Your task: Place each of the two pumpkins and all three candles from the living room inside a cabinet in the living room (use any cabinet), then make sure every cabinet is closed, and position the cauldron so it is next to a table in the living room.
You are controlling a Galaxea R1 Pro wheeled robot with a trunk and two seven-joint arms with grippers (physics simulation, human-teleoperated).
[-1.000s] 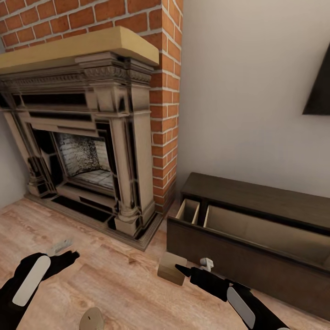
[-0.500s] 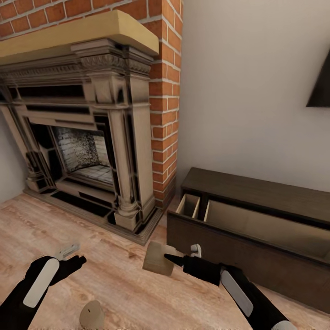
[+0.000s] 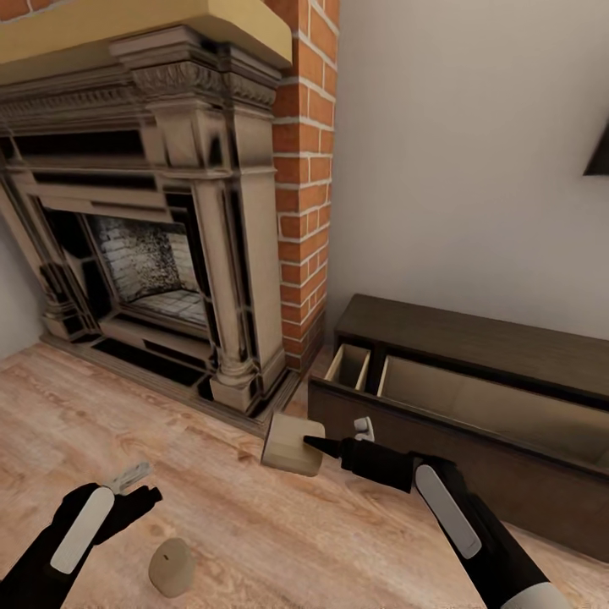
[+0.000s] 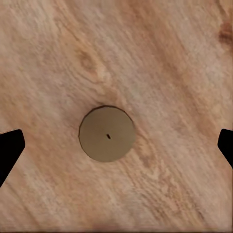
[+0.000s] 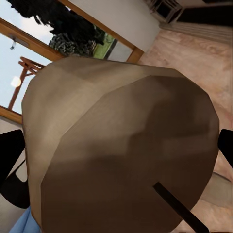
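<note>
A candle (image 3: 293, 445) was clamped in the right gripper (image 3: 315, 443), held above the floor (image 3: 254, 524) just in front of the cabinet (image 3: 474, 397). Its drawer stood pulled out, its pale compartments bare where visible. Another candle (image 3: 172, 566) stood on the floor beneath the left gripper (image 3: 135, 484), jaws apart.

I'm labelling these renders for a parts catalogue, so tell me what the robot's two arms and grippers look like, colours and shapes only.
Both arms are matte black with an elongated pale grey-white oval panel along the forearm. The left gripper has black fingers, one fingertip showing a light grey pad. The right gripper tapers to slim, pointed black fingers, with a small white fitting on top. No cables or printed markings show.
</note>
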